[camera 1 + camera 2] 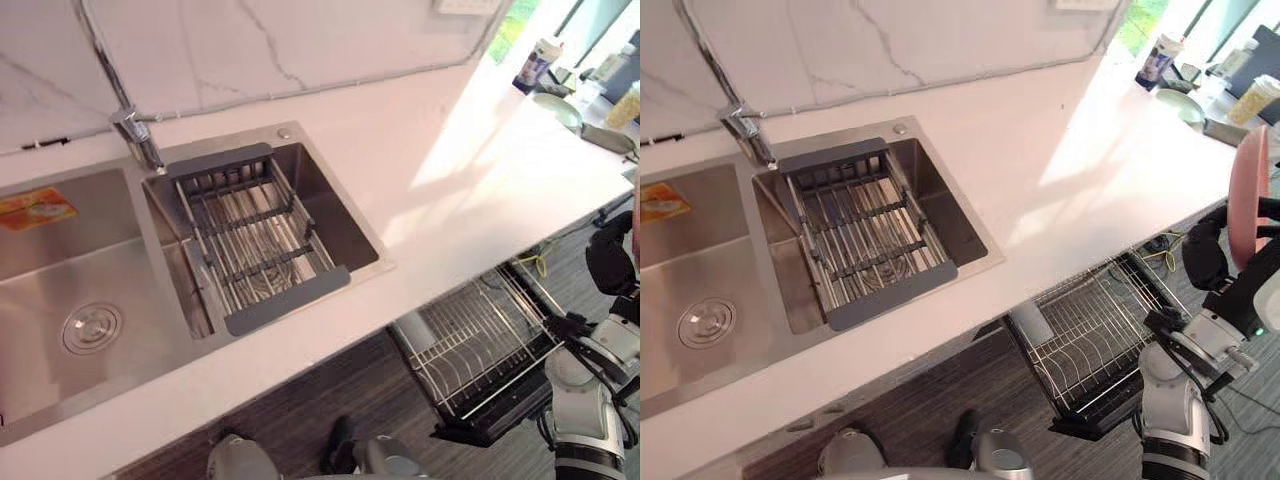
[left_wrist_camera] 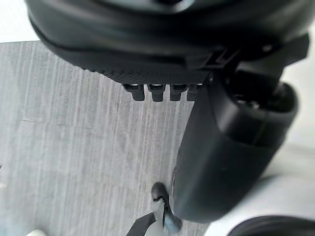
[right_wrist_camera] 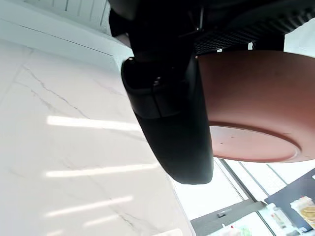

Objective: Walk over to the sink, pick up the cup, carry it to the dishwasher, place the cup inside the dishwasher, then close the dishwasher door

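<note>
My right hand (image 1: 1206,256) is shut on a pink plate (image 1: 1248,188), held up at the far right, above and to the right of the pulled-out dishwasher rack (image 1: 1090,335). In the right wrist view the dark thumb (image 3: 167,123) lies against the plate's side (image 3: 256,108), and the plate's base faces the camera. The wire rack sits low under the counter edge. My left hand (image 2: 221,147) hangs over the grey wood floor, its fingers (image 2: 160,91) straight and holding nothing.
A double steel sink (image 1: 60,260) is set in the white counter (image 1: 450,180), with a grey drain rack (image 1: 250,240) across its right basin and a faucet (image 1: 135,130) behind. A bottle (image 1: 535,62) and a bowl (image 1: 558,108) stand at the counter's far right.
</note>
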### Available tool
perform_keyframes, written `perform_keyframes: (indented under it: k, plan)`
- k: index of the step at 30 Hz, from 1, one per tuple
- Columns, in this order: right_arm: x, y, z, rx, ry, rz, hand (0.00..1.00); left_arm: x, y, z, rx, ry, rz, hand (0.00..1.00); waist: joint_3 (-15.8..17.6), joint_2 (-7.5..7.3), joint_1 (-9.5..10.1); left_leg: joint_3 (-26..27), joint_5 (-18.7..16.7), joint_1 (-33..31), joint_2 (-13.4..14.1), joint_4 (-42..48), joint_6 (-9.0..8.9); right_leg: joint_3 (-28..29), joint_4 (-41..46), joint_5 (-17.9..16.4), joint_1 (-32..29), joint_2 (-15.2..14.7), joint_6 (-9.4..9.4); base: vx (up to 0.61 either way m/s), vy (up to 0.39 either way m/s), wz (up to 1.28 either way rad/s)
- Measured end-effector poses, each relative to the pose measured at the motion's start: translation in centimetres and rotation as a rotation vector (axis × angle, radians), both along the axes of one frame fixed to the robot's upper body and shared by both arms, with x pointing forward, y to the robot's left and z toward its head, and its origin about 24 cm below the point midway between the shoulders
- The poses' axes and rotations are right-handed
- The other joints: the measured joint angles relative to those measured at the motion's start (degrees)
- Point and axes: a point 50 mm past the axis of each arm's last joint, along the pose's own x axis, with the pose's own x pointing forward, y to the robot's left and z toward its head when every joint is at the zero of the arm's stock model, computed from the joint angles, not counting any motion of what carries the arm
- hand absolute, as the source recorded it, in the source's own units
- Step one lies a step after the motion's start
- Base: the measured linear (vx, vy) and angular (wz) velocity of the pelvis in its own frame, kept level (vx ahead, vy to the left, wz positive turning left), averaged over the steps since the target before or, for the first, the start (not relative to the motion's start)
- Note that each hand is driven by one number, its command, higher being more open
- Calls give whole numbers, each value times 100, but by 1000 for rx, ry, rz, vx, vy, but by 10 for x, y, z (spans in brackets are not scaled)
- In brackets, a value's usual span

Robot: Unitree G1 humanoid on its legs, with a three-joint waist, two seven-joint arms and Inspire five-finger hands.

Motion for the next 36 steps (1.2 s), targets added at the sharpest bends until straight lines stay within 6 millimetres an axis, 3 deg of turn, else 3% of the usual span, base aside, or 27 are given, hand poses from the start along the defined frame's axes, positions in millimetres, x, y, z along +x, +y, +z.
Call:
perform_keyframes:
  k: [3, 6, 11, 19, 26, 31, 34, 36]
  plan:
    - [-2, 4, -11, 8, 82, 23, 0, -1, -3, -1, -2, 6, -19, 100, -64, 110, 2, -256, 25, 30, -325, -345, -8, 135, -388, 335, 22, 9, -42, -5, 53, -43]
    - [-10, 0, -30, 62, 163, -30, 0, -2, -6, -1, -4, 12, -54, 100, -126, 253, -46, -343, 237, 66, -416, -442, -27, 121, -700, 592, 179, 44, 4, 83, 45, -4]
    - [-15, 2, -55, 142, 271, -39, 0, -3, -8, -2, -7, 15, -74, 100, -134, 350, -47, -429, 249, 300, -591, -592, -25, 132, -1148, 789, 512, 22, 115, 83, 69, 1]
    - [-21, 18, -107, 251, 491, 4, 0, -5, -16, -3, -31, 29, -90, 100, -251, 548, 4, -539, 243, 381, -747, -756, -20, 202, -1242, 886, 515, -56, 173, 6, 64, -4]
    - [-19, 24, -122, 292, 623, 13, 0, -1, -15, -3, -22, 17, -127, 100, -261, 562, 157, -667, 265, 315, -854, -799, 29, 108, -1247, 879, 498, -152, 211, -55, 59, 9]
    - [-16, 21, -147, 377, 769, -42, 0, 1, -15, -3, -24, 0, -134, 100, -255, 604, 201, -835, 300, 141, -954, -760, 110, -58, -1246, 941, 435, -237, 263, 10, 51, 18]
    - [-4, 20, -145, 358, 795, -32, 0, 7, -18, -3, -34, -20, -150, 100, -182, 685, 207, -997, 287, -18, -997, -672, 146, -137, -1246, 991, 372, -272, 263, 8, 55, 14]
    - [18, 12, -131, 311, 787, -36, 0, 18, -19, -3, -44, -54, -159, 100, 11, 736, 249, -1106, 294, -176, -1014, -592, 161, -178, -1246, 1041, 277, -288, 252, -45, 53, 11]
